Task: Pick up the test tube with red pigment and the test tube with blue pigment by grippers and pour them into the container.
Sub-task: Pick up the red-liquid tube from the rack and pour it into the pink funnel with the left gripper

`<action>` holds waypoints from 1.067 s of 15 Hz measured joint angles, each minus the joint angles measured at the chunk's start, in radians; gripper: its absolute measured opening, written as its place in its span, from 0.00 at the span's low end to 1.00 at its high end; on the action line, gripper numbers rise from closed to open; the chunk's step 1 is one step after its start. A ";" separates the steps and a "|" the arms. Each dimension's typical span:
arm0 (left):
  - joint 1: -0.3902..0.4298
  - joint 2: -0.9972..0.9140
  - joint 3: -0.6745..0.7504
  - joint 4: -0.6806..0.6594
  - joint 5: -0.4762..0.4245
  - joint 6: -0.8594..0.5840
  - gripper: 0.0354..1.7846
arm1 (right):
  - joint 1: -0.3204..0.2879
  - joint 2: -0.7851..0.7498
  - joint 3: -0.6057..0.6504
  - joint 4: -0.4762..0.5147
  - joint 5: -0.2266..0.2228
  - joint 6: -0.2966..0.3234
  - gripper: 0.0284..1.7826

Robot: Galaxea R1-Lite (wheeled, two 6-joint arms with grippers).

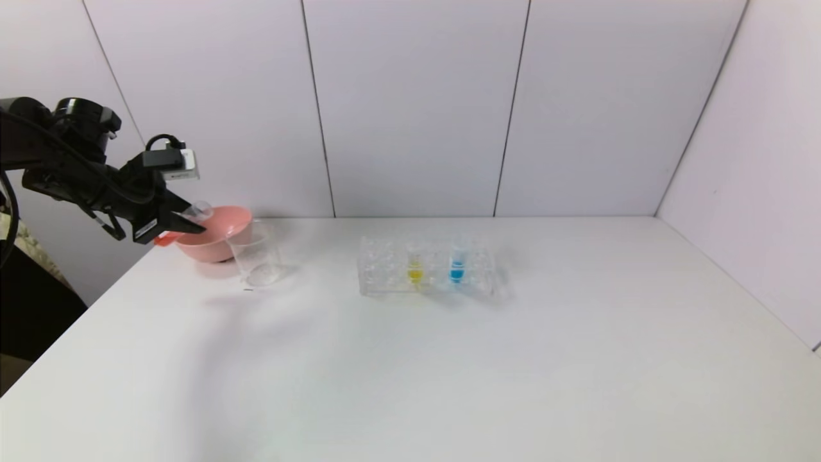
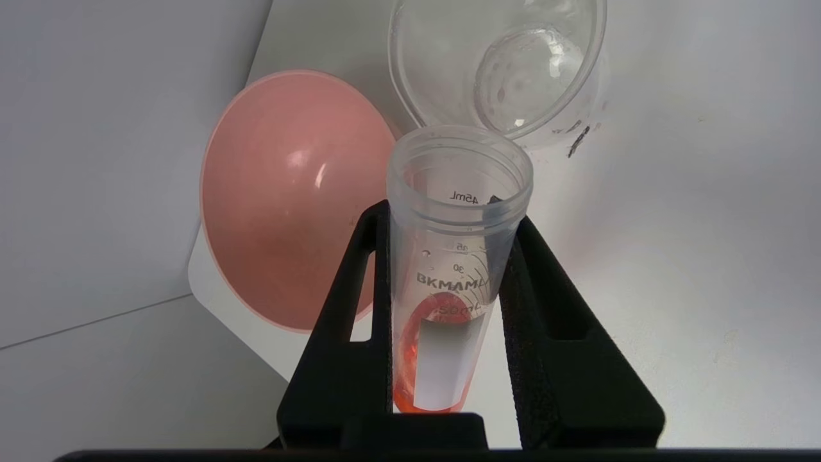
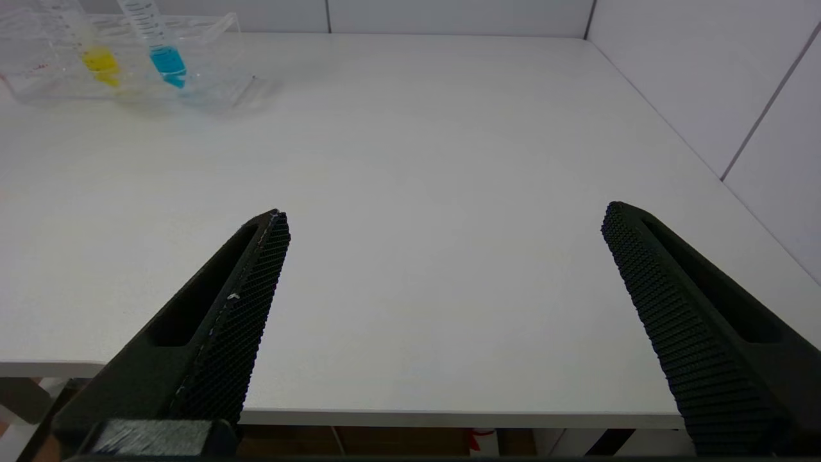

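From my head camera, my left gripper point(image 1: 186, 221) hangs at the far left edge of the white surface point(image 1: 410, 359), over the pink bowl point(image 1: 218, 234), with the test tube with red pigment point(image 1: 192, 215) tipped in its jaws. The container point(image 1: 255, 253), a clear beaker, stands just beside the bowl, touching or nearly so; I cannot tell which from here. Well to the right, the clear tube rack point(image 1: 426, 269) holds the yellow tube point(image 1: 415, 269) and the test tube with blue pigment point(image 1: 457, 268), both upright.

From my left wrist, the jaws are closed tight on either side of the red tube point(image 2: 455, 256); its open mouth points toward the beaker point(image 2: 500, 64), and orange-red liquid sits low near its base. The bowl point(image 2: 288, 199) lies beside the beaker.

From my right wrist, my right gripper point(image 3: 442, 224) hangs well above the near edge of the surface point(image 3: 423, 192), jaws spread wide and holding nothing. The blue tube point(image 3: 168, 61) and the yellow one point(image 3: 101, 63) stand in the rack point(image 3: 211, 38), well apart from it.
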 joint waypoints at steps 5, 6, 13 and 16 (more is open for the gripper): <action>-0.033 -0.003 -0.006 -0.001 0.068 0.003 0.27 | 0.000 0.000 0.000 0.000 0.000 0.000 1.00; -0.039 -0.003 -0.007 -0.003 0.081 0.004 0.27 | 0.000 0.000 0.000 0.000 0.000 0.000 1.00; -0.070 0.006 -0.008 -0.017 0.167 0.003 0.27 | 0.000 0.000 0.000 0.000 0.000 0.000 1.00; -0.078 0.009 -0.013 -0.016 0.206 0.003 0.27 | 0.000 0.000 0.000 0.000 0.000 0.000 1.00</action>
